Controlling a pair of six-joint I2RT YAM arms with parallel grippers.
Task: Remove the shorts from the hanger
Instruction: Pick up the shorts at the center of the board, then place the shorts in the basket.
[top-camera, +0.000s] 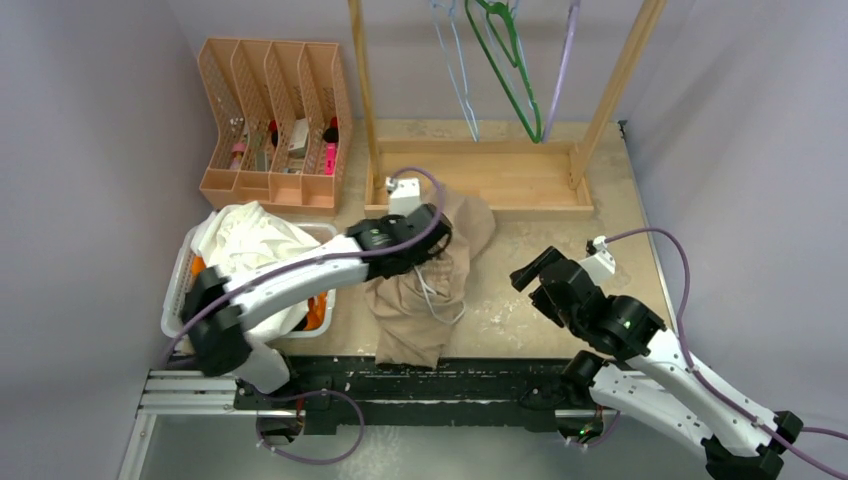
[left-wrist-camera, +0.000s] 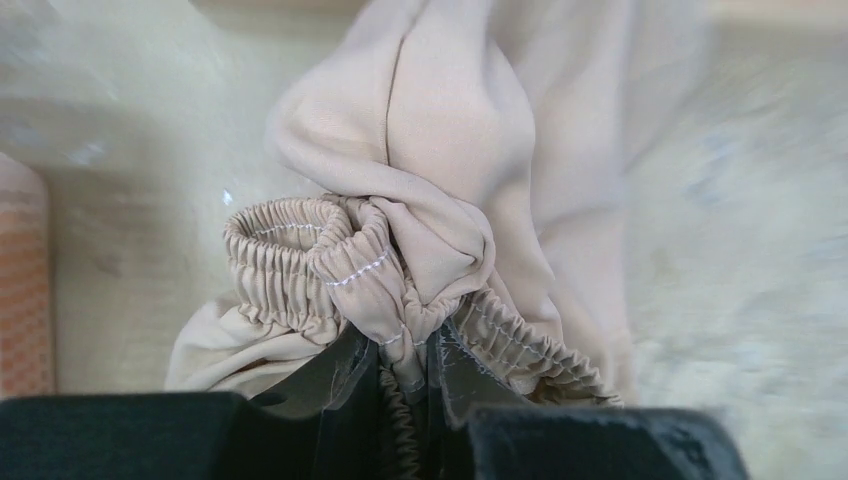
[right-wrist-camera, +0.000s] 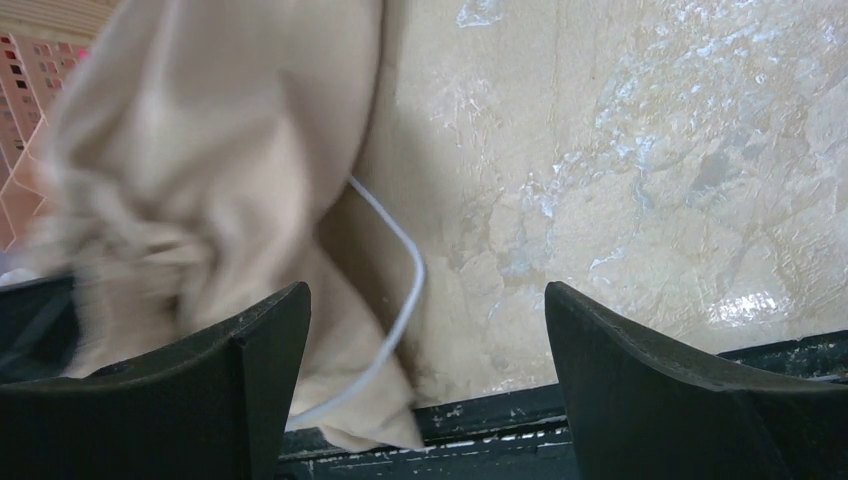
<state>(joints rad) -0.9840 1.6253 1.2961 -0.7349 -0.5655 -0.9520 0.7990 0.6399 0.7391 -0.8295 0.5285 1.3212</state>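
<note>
At the middle of the table (top-camera: 560, 240), the beige shorts (top-camera: 420, 320) (left-wrist-camera: 450, 150) (right-wrist-camera: 200, 150) lie in a crumpled heap, off any hanger, their near end reaching the table's front edge. From above, the left gripper (top-camera: 428, 240) (left-wrist-camera: 405, 360) is mostly hidden by its own wrist and the cloth. The left wrist camera shows it plainly: the jaws are pinched tight on the gathered elastic waistband, which bunches up between them. The far folds are blurred there.

A white drawstring (top-camera: 440, 300) (right-wrist-camera: 400, 260) loops out from the cloth. The right gripper (top-camera: 535, 275) (right-wrist-camera: 425, 330) hovers over bare table just right of the shorts, jaws spread wide and holding nothing.

The left arm crosses over a white basket (top-camera: 180, 290), covering much of it. White cloth (top-camera: 250, 235) is heaped on top and orange cloth (top-camera: 315, 310) shows beneath; the rest I cannot make out.

Behind stand an orange file organiser (top-camera: 270, 110) and a wooden rack (top-camera: 480, 190), from which hang a green hanger (top-camera: 510, 70), a pale blue hanger (top-camera: 455, 60) and a purple hanger (top-camera: 565, 60), their tops cut off by the frame.
</note>
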